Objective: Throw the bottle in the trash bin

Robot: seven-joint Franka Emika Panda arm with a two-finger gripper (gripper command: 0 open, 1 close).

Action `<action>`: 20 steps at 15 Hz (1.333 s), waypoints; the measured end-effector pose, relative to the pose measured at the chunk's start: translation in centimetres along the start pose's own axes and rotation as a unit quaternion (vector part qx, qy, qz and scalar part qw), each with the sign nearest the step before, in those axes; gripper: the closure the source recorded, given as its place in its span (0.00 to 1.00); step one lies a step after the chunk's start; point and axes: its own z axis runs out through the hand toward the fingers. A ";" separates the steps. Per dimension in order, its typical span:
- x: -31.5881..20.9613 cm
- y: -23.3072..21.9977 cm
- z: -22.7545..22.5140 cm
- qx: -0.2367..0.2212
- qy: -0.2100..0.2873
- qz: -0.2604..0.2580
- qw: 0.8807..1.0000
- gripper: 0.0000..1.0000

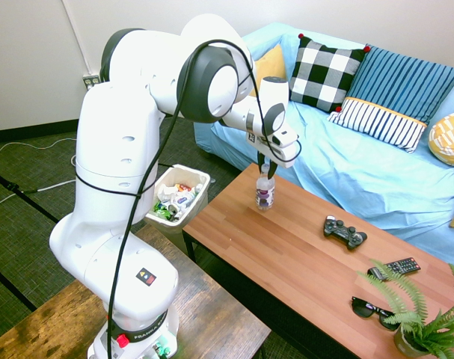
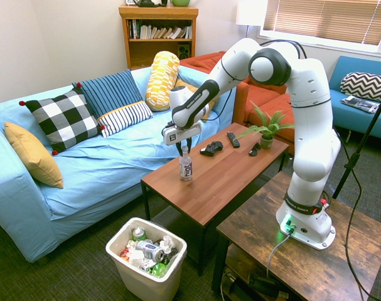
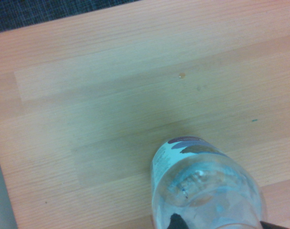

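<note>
We see a lounge corner
Light-blue sofa (image 2: 115,169) beside the wooden coffee table (image 2: 209,188); dark carpet (image 2: 83,257), pale walls (image 2: 58,37), blinds (image 2: 331,22).

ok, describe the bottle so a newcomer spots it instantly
Find the light-blue couch, then the reddish-brown wooden table before it. The bottle stands upright near one end, gripper at its top. Unlike the dark controller, it's clear plastic.
</note>
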 end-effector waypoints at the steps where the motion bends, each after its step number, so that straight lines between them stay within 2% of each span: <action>1: -0.1 -0.1 -0.4 0.003 0.002 -0.002 1.000 1.00; 4: -2.9 -1.5 -4.0 0.028 0.021 -0.036 0.999 1.00; 6: -8.2 -3.2 -6.3 0.044 0.037 -0.083 0.995 1.00; 9: -17.8 -5.4 -6.9 0.052 0.058 -0.145 0.986 1.00; 15: -33.3 -8.5 -3.5 0.053 0.087 -0.229 0.968 1.00; 20: -41.7 -9.5 3.1 0.034 0.086 -0.264 0.960 1.00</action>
